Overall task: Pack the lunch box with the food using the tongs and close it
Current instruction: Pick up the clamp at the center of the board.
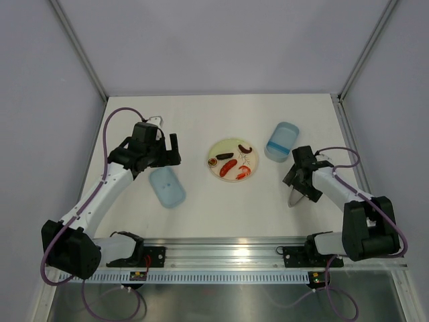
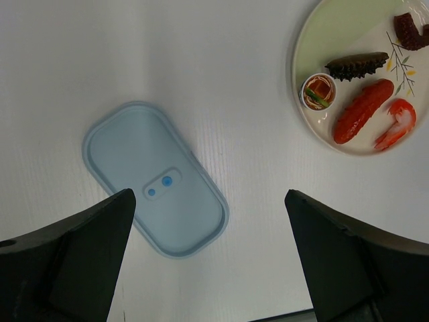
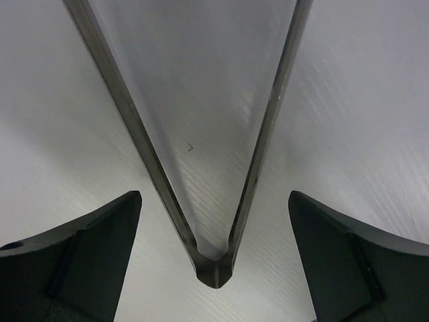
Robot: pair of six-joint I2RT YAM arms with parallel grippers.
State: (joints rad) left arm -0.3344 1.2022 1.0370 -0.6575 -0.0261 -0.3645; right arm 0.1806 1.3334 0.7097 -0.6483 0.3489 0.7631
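Right fingers (image 3: 74, 261) spread either side of tongs (image 3: 214, 265), left fingers (image 2: 67, 268) spread above lid (image 2: 154, 178), plate (image 2: 320, 40) nearby

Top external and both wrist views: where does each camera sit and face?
Top external: high behind the robot, looking down on the table; both arms show.
Left wrist: on the left arm, facing down at lid and plate; open left gripper at the bottom.
Right wrist: low over the tongs, facing down; open right gripper flanks their joined end.
Shared: top external and left wrist both show lid and plate.
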